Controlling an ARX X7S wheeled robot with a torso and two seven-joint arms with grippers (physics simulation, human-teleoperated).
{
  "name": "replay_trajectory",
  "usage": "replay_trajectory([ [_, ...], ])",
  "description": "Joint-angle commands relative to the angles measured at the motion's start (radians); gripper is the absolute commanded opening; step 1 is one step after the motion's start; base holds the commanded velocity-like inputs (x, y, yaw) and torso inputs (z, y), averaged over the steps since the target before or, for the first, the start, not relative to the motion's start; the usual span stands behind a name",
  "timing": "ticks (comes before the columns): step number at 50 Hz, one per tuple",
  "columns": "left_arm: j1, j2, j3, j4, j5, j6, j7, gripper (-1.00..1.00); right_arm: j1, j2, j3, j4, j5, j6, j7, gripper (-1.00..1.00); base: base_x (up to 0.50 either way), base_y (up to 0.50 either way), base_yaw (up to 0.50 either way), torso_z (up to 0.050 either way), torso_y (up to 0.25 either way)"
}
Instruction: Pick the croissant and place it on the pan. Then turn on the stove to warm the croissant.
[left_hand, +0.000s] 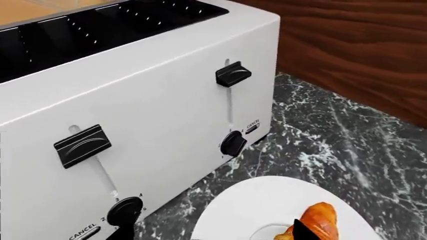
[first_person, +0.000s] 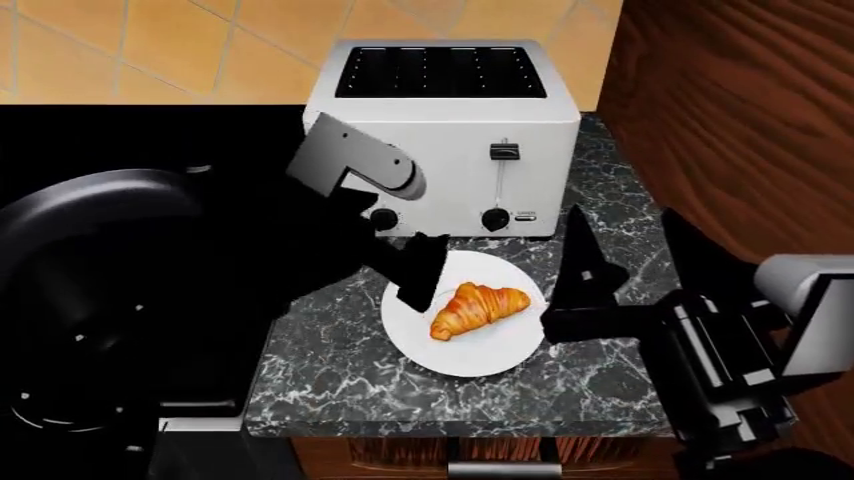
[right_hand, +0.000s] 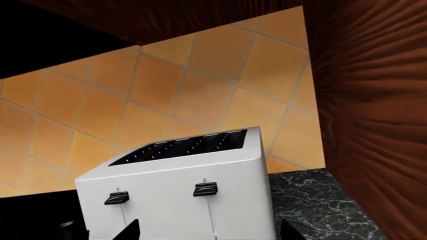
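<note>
Orange wall tiles sit behind the dark marble counter (first_person: 587, 385); the croissant (first_person: 478, 308) lies on a white plate (first_person: 467, 362) at the counter's middle, just in front of the toaster (first_person: 447, 135); the left gripper (first_person: 418, 272) hangs at the plate's left rim and could knock the croissant off; I cannot tell if its fingers are apart; the right gripper (first_person: 583, 290) stands wide apart beside the plate; the pan (first_person: 94, 300) on the stove (first_person: 54, 150) is mostly lost in black.

even sim light, sharp, no blur
</note>
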Motion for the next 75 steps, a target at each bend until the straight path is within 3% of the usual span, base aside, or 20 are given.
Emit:
replay_trajectory([
  [1,-0.035,0.028,0.084,0.023,-0.028,-0.01,0.049,1.0,-0.013,0.011,0.011,-0.004,0.019,-0.013,0.006,1.0,0.0,0.0,0.0,0.0,0.0],
  [41,-0.025,0.105,0.269,-0.231,0.084,0.15,0.129,1.0,-0.029,0.038,0.009,0.021,0.043,-0.053,0.018,1.0,0.0,0.0,0.0,0.0,0.0],
  [75,-0.013,0.113,0.331,-0.219,0.078,0.158,0.133,1.0,-0.058,0.045,-0.018,0.051,0.016,-0.105,0.005,1.0,0.0,0.0,0.0,0.0,0.0],
])
